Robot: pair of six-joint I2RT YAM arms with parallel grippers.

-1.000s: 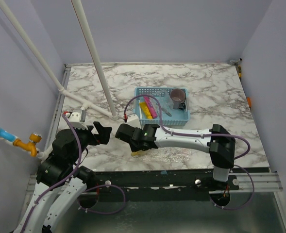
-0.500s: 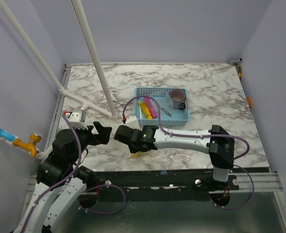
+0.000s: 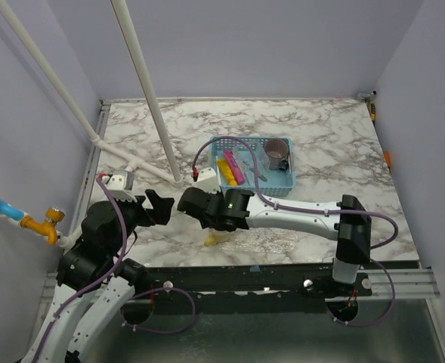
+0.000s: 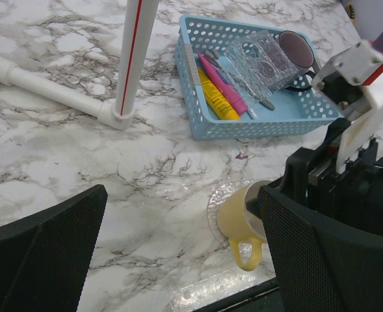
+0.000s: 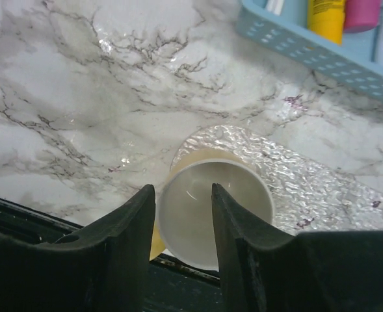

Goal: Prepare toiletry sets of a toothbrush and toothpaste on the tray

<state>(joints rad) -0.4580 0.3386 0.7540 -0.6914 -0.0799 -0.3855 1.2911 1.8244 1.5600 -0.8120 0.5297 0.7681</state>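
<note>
The right gripper [image 5: 183, 195] is released, its fingers loosely astride the yellow mug's [image 5: 237, 201] rim (handle mostly hidden). The mug sits on the clear tray [image 5: 321, 188] at the worktop's [image 3: 320, 128] near edge. The left gripper [image 4: 184, 253] gapes empty. The pink tube [image 4: 227, 88], yellow tube [image 4: 216, 103], grey brush [image 4: 264, 101] and pale blue brush [image 4: 192, 65] lie in the blue basket [image 4: 256, 123] mid-worktop, their bristles hard to make out.

Under my right gripper [image 5: 183, 195] the near mug [image 4: 238, 214] stands on the tray [image 5: 308, 188], before the basket [image 4: 243, 127] holding tubes [image 4: 218, 101], brushes [image 4: 259, 99] and the far mug [image 4: 294, 51]
</note>
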